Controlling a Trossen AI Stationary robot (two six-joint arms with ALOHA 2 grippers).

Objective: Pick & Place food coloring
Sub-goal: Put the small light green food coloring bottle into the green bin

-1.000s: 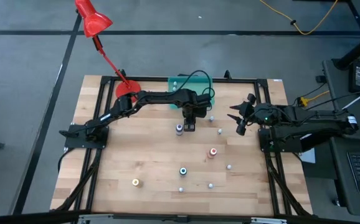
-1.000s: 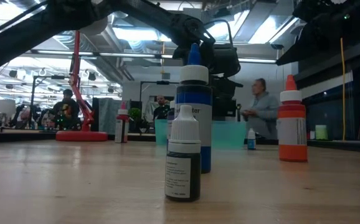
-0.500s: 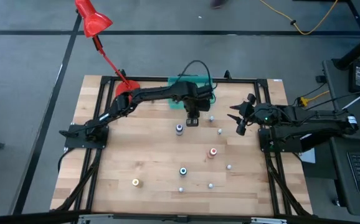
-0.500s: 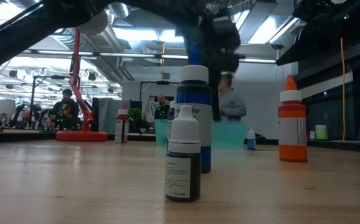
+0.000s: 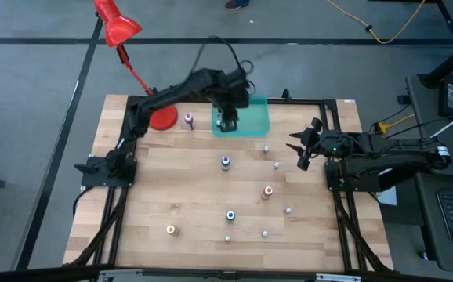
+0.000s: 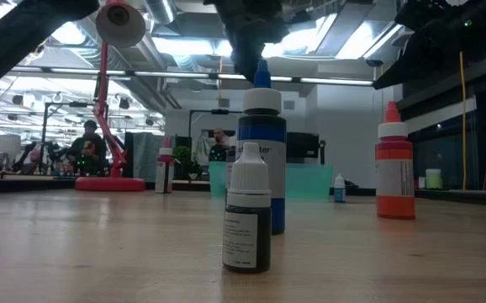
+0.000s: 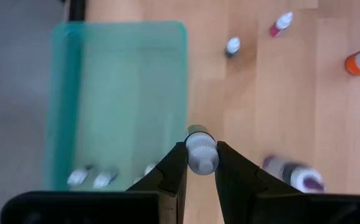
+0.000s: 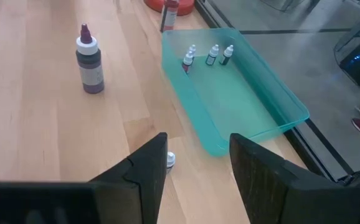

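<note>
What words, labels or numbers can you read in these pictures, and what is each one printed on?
Nothing is fully readable.
"...ter": the only legible fragment, on the label of the tall blue food coloring bottle.
Small dark bottle with white cap, in front: label print too small to read.
Red-orange bottle with white label: print blurred.
Translucent teal plastic tray: no text.

The surface (image 5: 179, 196) is pale, matt wood planking, the tray (image 8: 248, 99) translucent glossy teal plastic, and the food coloring (image 6: 247, 210) bottles smooth plastic.
</note>
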